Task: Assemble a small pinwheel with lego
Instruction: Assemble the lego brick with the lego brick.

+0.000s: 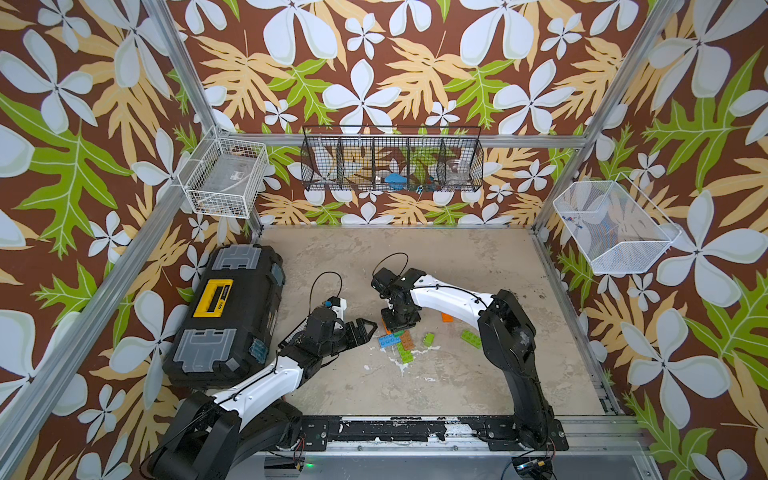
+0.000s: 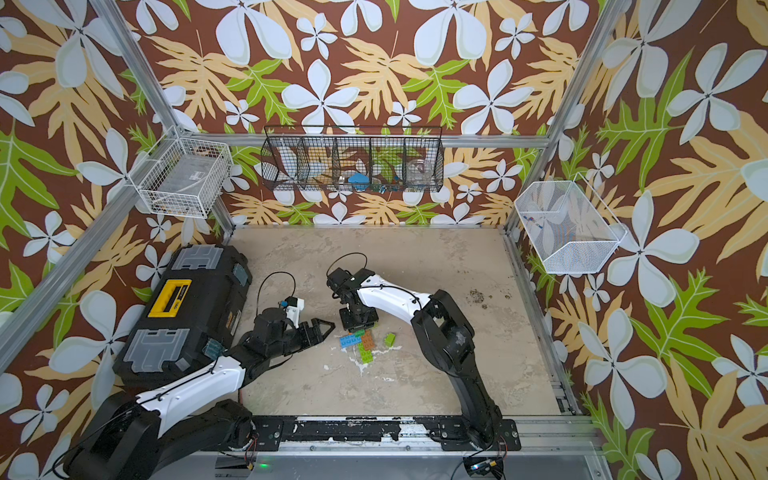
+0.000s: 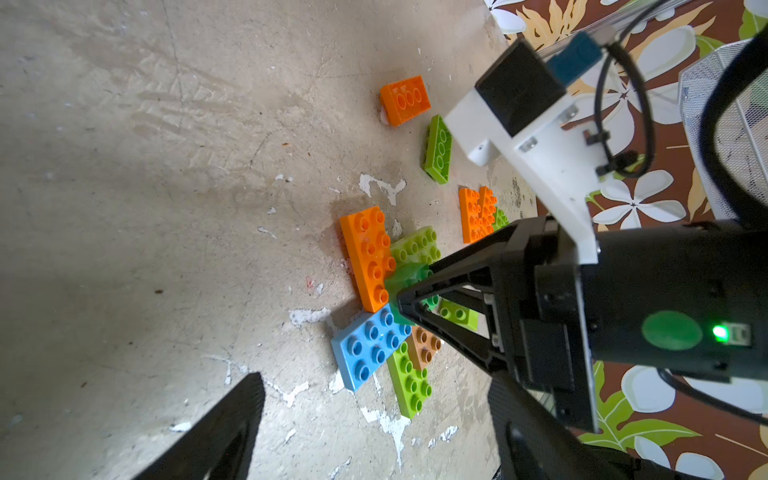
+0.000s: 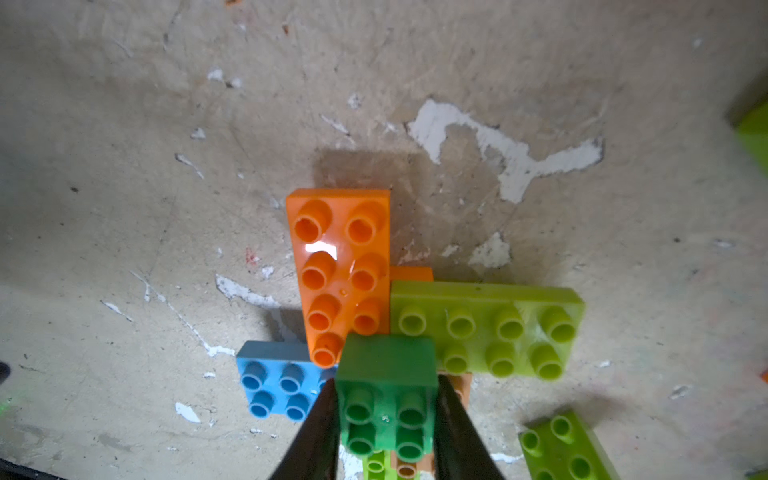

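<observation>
Left of centre in a top view, the left gripper [image 1: 367,330] hangs spread wide and empty, just beside the lego pinwheel [image 1: 388,341] at mid-frame. The right gripper [image 4: 386,386] is clamped on the dark green brick [image 4: 388,365] at the pinwheel's middle. A loose lime brick [image 1: 470,338] lies further right.

At the left of the frame you'll see a black toolbox [image 1: 226,316] with a yellow handle, lying flat on the worn beige tabletop [image 1: 457,257]. Above it hangs a white wire basket [image 1: 195,195]. A black wire basket [image 1: 392,133] sits at centre back, holding a blue object [image 1: 395,178], and a white mesh basket [image 1: 631,259] hangs at right, all against floral wallpaper [image 1: 374,62].
</observation>
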You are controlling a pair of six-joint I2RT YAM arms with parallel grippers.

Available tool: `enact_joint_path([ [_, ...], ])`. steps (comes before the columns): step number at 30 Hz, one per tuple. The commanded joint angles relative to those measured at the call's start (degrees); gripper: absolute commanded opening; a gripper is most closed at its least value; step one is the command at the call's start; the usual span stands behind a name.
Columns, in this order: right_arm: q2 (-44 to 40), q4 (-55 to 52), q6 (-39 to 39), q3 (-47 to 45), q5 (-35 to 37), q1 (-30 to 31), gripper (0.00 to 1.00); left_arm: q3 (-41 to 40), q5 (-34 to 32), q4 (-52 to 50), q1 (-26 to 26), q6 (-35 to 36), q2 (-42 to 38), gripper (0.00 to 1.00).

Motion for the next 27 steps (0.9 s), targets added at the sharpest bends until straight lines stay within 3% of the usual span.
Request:
enact_joint_path([
  [1, 0.50, -2.99, 1.02, -1.48, -1.08, 0.22, 0.00, 0.12, 0.66, 0.02, 0.11, 0.82, 0.06, 0.87],
  [18, 0.85, -1.16, 2.61, -2.62, 2.24, 1.63, 0.00, 0.25, 0.31, -0.62, 0.11, 1.00, -0.31, 0.87],
  [23, 0.39, -2.22, 2.52, 1.49, 2.02, 1.63, 0.24, 0.41, 0.32, -1.10, 0.11, 1.17, -0.72, 0.87],
  [27, 0.31, -3.17, 2.33, 3.57, 2.23, 1.63, 0.29, 0.42, -0.06, -1.65, 0.11, 1.22, -1.47, 0.87],
])
